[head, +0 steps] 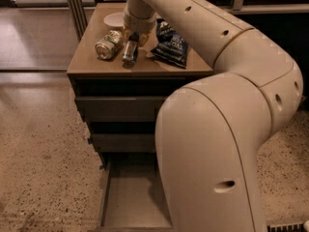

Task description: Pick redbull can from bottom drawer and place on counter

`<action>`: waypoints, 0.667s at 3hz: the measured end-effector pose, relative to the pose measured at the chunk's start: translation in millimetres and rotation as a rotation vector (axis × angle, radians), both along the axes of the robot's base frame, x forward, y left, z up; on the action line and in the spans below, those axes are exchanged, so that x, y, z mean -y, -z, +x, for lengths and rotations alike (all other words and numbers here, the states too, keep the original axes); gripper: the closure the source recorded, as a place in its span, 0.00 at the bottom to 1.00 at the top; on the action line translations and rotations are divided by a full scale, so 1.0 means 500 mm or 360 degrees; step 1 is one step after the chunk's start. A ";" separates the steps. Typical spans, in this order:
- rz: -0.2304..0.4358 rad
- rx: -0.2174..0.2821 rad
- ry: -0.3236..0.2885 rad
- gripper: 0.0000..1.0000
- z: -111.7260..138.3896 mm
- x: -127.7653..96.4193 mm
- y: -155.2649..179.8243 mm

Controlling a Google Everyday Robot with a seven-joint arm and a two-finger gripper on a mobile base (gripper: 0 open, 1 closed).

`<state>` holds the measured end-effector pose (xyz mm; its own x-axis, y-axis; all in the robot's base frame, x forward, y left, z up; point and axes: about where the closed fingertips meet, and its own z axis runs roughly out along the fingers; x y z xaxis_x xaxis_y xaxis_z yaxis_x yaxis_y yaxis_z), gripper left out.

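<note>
Redbull can [130, 51] is out of the drawer and on the table [87, 64]; whether released is unclear.

Nearest, the bottom drawer [130, 197] stands pulled out, and its visible floor holds nothing; the arm's large near link covers its right part. From there the arm rises, bends at the elbow on the right and reaches back left over the table, wrist pointing down. The gripper [135, 34] sits at the can's far end; cannot tell whether it grasps or has let go. The can leans just beside a green-and-white can [109, 44], with a blue snack bag [171, 45] to the right and a white dish [115, 19] behind. Judged remaining: release, if not yet done, and retreat.
</note>
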<state>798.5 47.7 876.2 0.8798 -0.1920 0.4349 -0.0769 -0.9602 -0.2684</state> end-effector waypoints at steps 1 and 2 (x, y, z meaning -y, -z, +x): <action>0.0000 -0.0006 0.0006 0.09 0.002 0.001 -0.002; 0.0000 -0.0006 0.0006 0.00 0.002 0.001 -0.002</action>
